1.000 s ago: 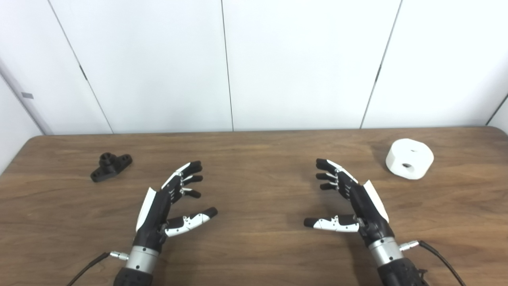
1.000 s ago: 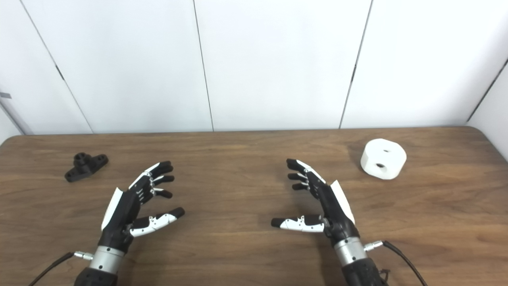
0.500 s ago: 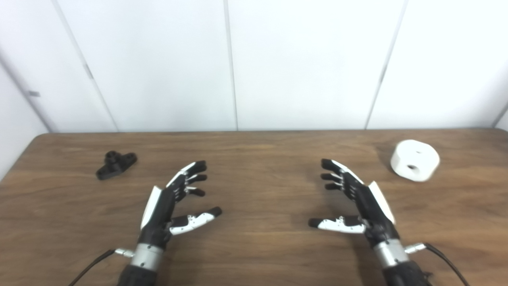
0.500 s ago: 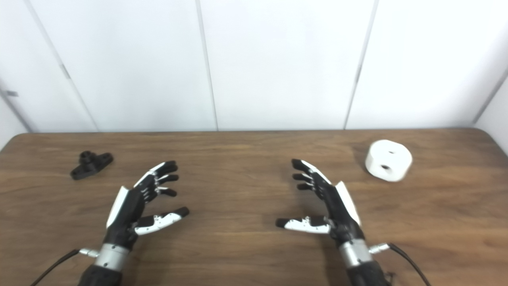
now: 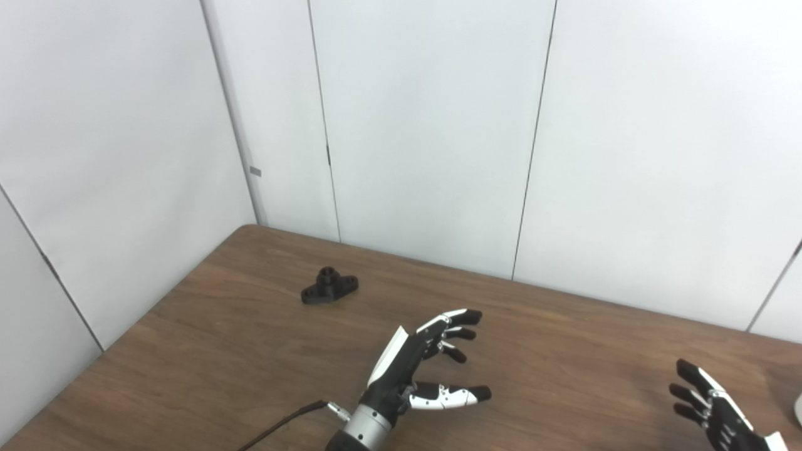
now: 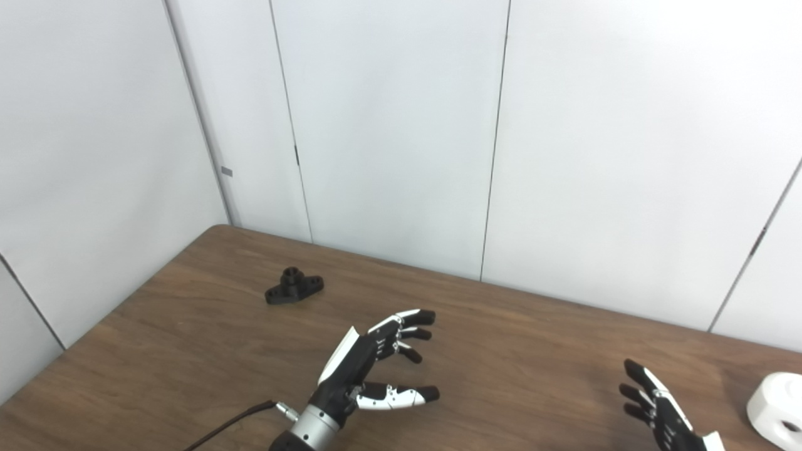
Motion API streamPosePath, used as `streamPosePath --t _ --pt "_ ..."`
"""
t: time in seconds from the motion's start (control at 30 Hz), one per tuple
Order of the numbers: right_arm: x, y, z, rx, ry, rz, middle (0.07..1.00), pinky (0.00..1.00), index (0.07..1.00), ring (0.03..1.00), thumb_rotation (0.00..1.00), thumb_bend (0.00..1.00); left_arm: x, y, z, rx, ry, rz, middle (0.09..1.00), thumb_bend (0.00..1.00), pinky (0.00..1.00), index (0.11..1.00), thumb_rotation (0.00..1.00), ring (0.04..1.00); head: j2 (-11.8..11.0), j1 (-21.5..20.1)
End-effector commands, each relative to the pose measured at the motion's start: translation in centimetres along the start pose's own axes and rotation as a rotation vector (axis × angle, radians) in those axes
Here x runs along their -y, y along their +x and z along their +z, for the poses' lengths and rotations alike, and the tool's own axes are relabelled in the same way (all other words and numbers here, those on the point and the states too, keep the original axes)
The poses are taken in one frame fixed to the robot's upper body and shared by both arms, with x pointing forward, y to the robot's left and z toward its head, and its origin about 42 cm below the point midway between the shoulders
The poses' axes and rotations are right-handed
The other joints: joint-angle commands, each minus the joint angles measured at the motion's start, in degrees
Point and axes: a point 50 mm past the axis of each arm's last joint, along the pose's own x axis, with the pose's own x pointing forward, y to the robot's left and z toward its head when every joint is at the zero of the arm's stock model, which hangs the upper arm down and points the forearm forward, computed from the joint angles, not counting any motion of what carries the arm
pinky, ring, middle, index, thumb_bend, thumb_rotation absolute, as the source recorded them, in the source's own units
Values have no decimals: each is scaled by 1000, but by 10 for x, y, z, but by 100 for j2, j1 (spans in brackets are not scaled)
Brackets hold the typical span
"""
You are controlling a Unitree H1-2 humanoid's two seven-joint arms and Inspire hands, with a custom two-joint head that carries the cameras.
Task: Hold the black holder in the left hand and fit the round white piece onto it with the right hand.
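Observation:
The black holder lies on the brown table near its far left corner, a flat bar with a raised round boss. My left hand hovers open to the right of it and nearer to me, well apart from it. The round white piece sits at the right edge of the right eye view, a thick disc with a hole in its side. My right hand is open at the bottom right, partly cut off by the frame, left of the white piece and not touching it.
White wall panels stand behind the table and along its left side. The table's left edge runs diagonally toward me. A cable trails from my left wrist.
The whole picture has swung to the right and downward, so the camera has moved. The holder now appears nearer the centre and the white piece at the far right. Both hands stay open.

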Motion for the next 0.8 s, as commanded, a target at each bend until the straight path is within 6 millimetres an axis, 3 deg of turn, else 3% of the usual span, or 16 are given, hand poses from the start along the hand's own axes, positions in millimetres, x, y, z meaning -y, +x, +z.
streamPosePath --t 0.0,0.2,0.33,0.63,0.77 --pt "7 10 13 76 -28 -19 894 701 881 825 0 725 6 -9 -2 -16 -12 8 830 740 608 820 43 776 13 7" --pt "9 10 14 76 -22 -14 903 706 886 836 0 707 -13 -5 6 8 -12 -2 784 702 593 808 7 714 39 61" --pt "9 10 16 76 -22 -17 901 701 882 834 0 702 -40 3 21 25 97 -63 765 682 559 791 0 691 54 91" --pt "12 10 16 70 -34 -21 896 693 882 817 0 706 -108 28 65 -2 316 -100 790 777 577 772 54 735 85 117" --pt "12 9 18 72 -30 -17 895 687 878 811 0 705 -131 39 84 1 395 -71 782 781 599 765 22 734 64 131"
